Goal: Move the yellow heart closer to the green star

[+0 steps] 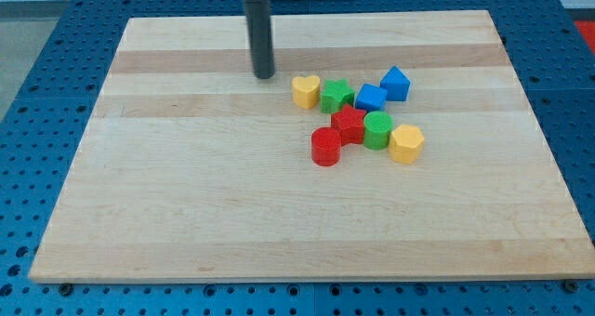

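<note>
My tip rests on the bench at ten o'clock from the yellow heart, apart; there is no gripper. The heart already nearly touches the green star. A hard shove risks scattering the star's neighbours.

No readable text, labels, brands, numbers or signs anywhere: none on the wooden board, none on the blocks.
</note>
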Tool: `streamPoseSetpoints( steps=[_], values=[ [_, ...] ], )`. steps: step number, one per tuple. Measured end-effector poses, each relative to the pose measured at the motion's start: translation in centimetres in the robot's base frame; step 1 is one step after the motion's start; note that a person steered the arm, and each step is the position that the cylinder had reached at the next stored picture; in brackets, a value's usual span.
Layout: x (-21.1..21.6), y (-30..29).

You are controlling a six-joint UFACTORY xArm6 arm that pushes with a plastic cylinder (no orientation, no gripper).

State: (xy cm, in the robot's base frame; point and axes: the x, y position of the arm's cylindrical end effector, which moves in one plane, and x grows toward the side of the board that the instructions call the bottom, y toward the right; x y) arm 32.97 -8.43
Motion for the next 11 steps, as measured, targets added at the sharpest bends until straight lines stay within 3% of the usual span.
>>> streamPoseSetpoints(
  steps=[3, 11],
  values=[
    [6.4, 0.2],
    [5.4, 5.8]
  ],
)
